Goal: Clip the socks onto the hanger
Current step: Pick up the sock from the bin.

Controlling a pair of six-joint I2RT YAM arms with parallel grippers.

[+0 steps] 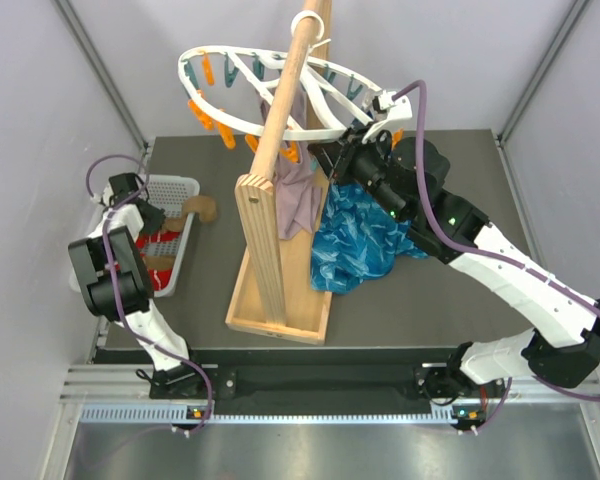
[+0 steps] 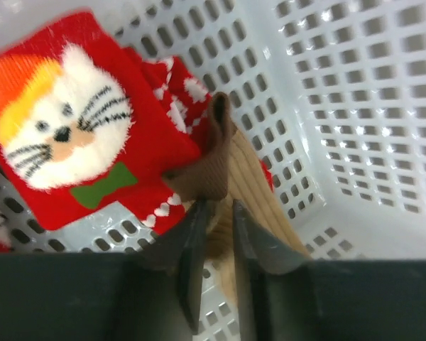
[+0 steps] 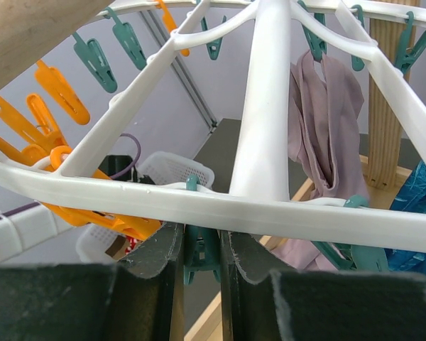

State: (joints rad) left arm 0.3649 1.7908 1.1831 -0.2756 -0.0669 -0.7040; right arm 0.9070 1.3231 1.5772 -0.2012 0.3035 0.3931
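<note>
Dark tabletop (image 1: 420, 300) between pale grey walls carries all I am working with.

My left fingers (image 2: 188, 263) are nearly pressed together but opening, close to a fold of the tan-brown sock (image 2: 224, 163), which stands up just ahead of the tips. Touching that fold on its left lies a red sock (image 2: 64, 128) with a white cat face and a green bow tie, and more red fabric with white pattern shows behind it. All of this sits inside the white mesh basket (image 2: 355, 106), whose walls rise ahead and to the right of the fingers.

My right fingers (image 3: 167, 263) are drawn close on a teal peg (image 3: 199, 245) that hangs between them, straight under the rim of the white hanger (image 3: 263, 106). Crossbars fan out above the tips. Orange pegs (image 3: 57, 92) dangle off to the left. Up and to the right, the mauve cloth (image 3: 326, 121) hangs limp from the ring. Beyond it stands the wooden stand (image 1: 280, 250), with crumpled blue material (image 1: 365, 235) lying beside its base.
</note>
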